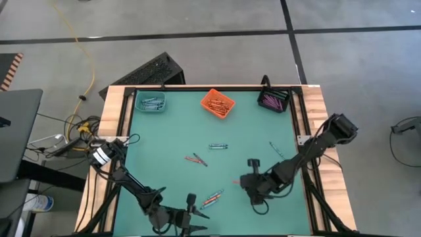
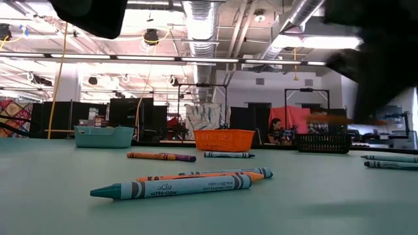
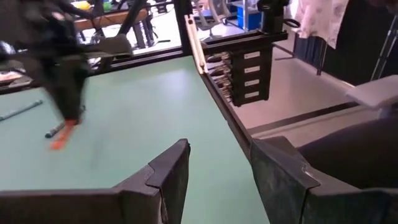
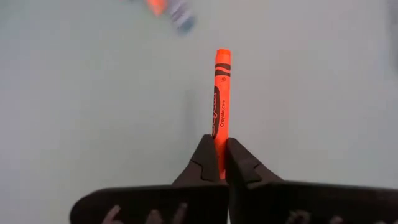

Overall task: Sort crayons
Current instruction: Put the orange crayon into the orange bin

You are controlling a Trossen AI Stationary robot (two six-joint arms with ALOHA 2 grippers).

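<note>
Pinching now: the right gripper (image 4: 218, 163) has its jaws pressed on one end of an orange crayon (image 4: 219, 102), the rest sticking straight out ahead over the worktop (image 1: 171, 131), near its front right.
Handling: judged very light, stiff but snappable, waxy under a paper sleeve; an end grip leaves it free to pivot, so a hold nearer the middle would likely be steadier.
Left gripper (image 3: 217, 177): waits at the front edge, jaws spread, holding nothing.
Loose crayons nearby: a teal, orange and blue cluster (image 2: 183, 183) lies just left of the right gripper.
Loose crayons mid-worktop: a crossed pair (image 1: 196, 159), two side by side beyond it, another (image 1: 275, 149) toward the right.
Open room: bare surface between the strays and the bins; a lifted carry should clear them.
Far edge: teal bin (image 1: 151, 102), orange bin (image 1: 218, 104) and black bin (image 1: 275, 100) stand well apart, each already holding crayons.
Edges: a raised black frame (image 1: 113, 112) rims the worktop; the right arm works close to its right side.
</note>
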